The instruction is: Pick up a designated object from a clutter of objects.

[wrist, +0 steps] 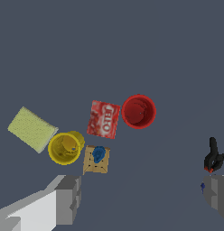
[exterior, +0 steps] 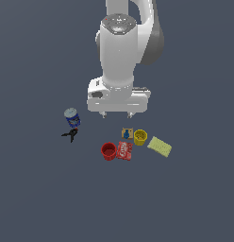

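Note:
The designated object [exterior: 126, 134] [wrist: 99, 154] is a tiny solid-blue upright piece standing on a tan square tile [exterior: 129, 130] [wrist: 93, 166]. It sits in the clutter of objects beside a yellow cup [exterior: 140, 137] [wrist: 64, 148]. My gripper [exterior: 117, 115] [wrist: 143, 198] hangs above the floor, behind the clutter in the exterior view, open and with nothing between its fingers [wrist: 68, 198]. The blue piece appears within the span between the fingers in the wrist view, nearer the left one.
A red cup [exterior: 108, 151] [wrist: 138, 111] and red packet [exterior: 124, 151] [wrist: 104, 119] lie in front of the tile. A yellow sponge [exterior: 159, 147] [wrist: 31, 129] is at the exterior view's right. A blue-white can [exterior: 72, 117] and black clamp [exterior: 70, 135] [wrist: 214, 156] sit at its left.

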You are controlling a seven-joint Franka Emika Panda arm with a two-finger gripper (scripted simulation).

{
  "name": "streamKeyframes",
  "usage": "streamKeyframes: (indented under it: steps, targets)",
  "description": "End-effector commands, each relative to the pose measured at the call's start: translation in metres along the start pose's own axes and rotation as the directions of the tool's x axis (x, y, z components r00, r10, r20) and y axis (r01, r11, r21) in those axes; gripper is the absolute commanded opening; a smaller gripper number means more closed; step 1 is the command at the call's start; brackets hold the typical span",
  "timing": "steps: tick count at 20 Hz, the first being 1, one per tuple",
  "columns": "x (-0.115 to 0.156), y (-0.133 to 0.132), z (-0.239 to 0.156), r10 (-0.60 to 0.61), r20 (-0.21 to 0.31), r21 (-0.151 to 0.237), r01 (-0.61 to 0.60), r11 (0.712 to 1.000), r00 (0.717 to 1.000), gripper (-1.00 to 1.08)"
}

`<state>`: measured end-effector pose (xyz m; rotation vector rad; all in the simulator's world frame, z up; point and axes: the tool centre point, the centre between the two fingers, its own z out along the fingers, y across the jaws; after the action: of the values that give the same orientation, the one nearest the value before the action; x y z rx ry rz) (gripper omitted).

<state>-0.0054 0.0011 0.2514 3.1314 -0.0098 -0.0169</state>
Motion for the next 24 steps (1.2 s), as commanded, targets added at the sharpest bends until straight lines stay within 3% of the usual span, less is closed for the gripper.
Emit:
streamKeyframes:
  steps: [1, 12, 24]
  targets:
    - [-0.003, -0.007, 0.02, 0.009, -0.001, 0.0, -0.009, 1.0, 1.0, 1.0]
    - [-0.031, -0.04, 0.107, 0.053, -0.008, 0.006, -0.053, 0.999, 0.999, 1.0]
    - [-0.047, -0.051, 0.137, 0.071, -0.01, 0.011, -0.071, 0.997, 0.997, 1.0]
